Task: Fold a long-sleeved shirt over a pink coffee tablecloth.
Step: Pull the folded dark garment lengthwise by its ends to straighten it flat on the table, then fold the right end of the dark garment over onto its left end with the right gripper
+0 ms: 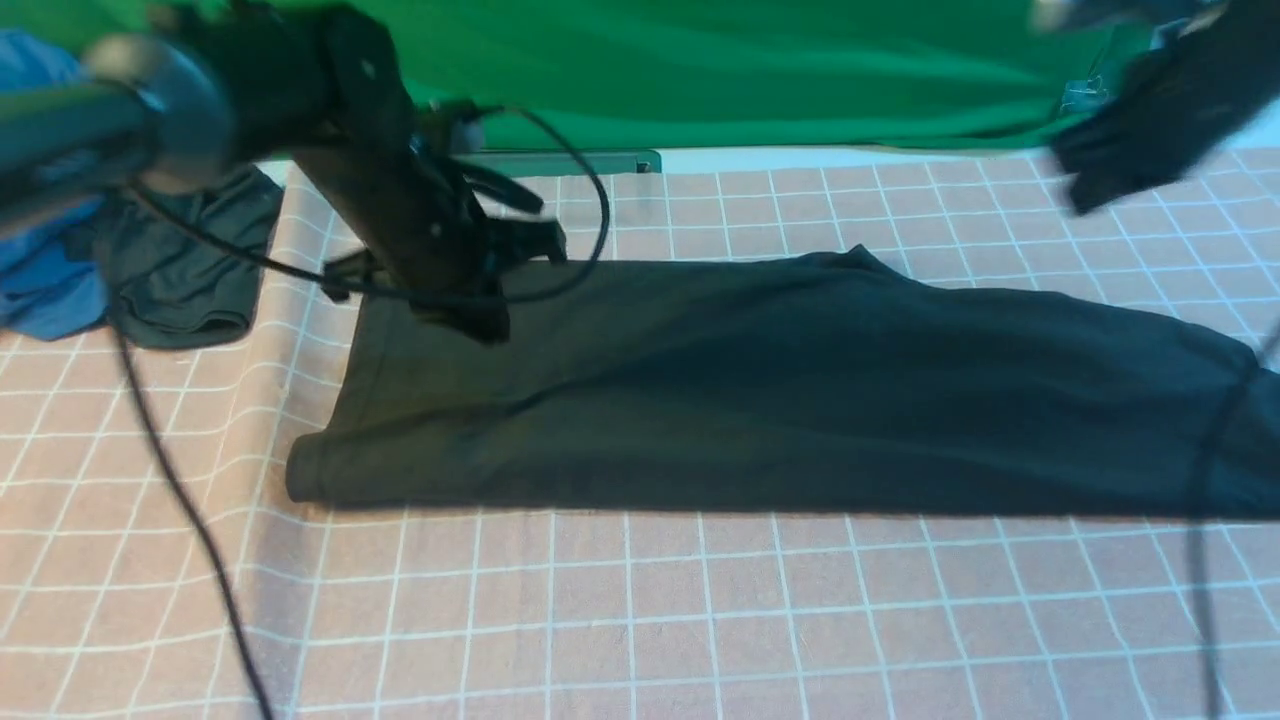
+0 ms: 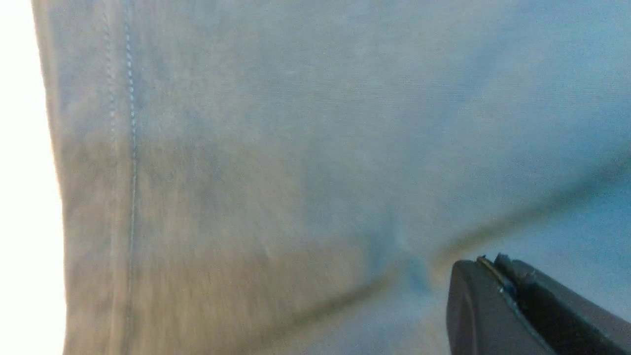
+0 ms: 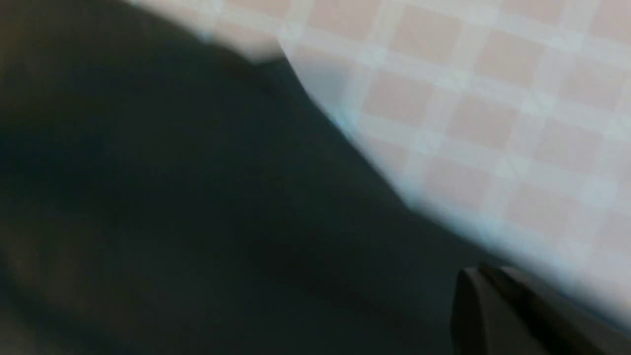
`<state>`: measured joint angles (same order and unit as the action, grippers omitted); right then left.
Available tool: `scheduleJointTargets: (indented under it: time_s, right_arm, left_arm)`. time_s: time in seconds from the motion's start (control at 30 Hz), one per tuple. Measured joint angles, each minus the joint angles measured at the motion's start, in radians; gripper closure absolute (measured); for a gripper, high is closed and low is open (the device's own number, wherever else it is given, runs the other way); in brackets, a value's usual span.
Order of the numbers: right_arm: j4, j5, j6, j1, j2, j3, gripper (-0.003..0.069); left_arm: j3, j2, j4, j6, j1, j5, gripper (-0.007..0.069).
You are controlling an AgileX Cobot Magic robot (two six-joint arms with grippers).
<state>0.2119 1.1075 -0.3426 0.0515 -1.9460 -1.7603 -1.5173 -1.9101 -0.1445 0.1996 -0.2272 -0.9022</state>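
The long-sleeved shirt lies banded left-to-right across the pink coffee tablecloth, so we judge the crosswise fold next, needing both ends pinched; left gripper and right gripper are clenched (on cloth, we cannot tell).

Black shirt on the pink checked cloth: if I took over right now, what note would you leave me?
Left claw: shut, above the long-sleeved shirt near its hem end; whether it pinches fabric is unclear.
Right claw: shut, above the shirt's other end, nothing visibly held.
Shirt lies as a long band across the pink coffee tablecloth.
Done: apparently folded lengthwise. Left: probably folding end to end.
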Motion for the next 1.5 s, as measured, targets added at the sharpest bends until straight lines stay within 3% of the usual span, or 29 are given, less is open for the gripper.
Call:
scheduleJointTargets:
  time_s: [0.27,0.37,0.47,0.5,0.57,0.67,0.73,1.13,1.5]
  right_arm:
    - [-0.060,0.089,0.072,0.184,0.075,0.222,0.0617]
    - [-0.084,0.016,0.136,0.243,0.082,0.328,0.0560]
    - [-0.092,-0.058,0.163,0.263,0.082,0.378,0.0430]
    - [-0.094,-0.058,0.163,0.264,0.082,0.384,0.0419]
    - [-0.102,-0.100,0.168,0.266,0.082,0.405,0.0279]
    - [-0.107,-0.124,0.175,0.266,0.082,0.408,0.0142]
    - [-0.119,-0.133,0.190,0.266,0.080,0.409,0.0095]
    - [-0.133,-0.198,0.235,0.249,0.016,0.411,0.0065]
    - [-0.124,-0.258,0.260,0.236,-0.066,0.410,0.0079]
  left_arm:
    - [0.299,0.091,-0.036,-0.004,0.000,0.214,0.0613]
    - [0.385,0.066,-0.038,-0.004,0.000,0.287,0.0612]
    - [0.407,0.058,-0.039,-0.004,0.000,0.307,0.0612]
    - [0.407,0.058,-0.039,-0.004,0.000,0.308,0.0612]
    - [0.415,0.058,-0.039,0.008,0.000,0.319,0.0612]
    - [0.420,0.072,-0.036,0.023,-0.001,0.328,0.0612]
    - [0.429,0.095,-0.027,0.023,-0.001,0.325,0.0612]
    - [0.491,0.352,-0.028,0.023,-0.001,0.255,0.0612]
    - [0.537,0.391,-0.047,0.014,-0.001,0.236,0.0612]
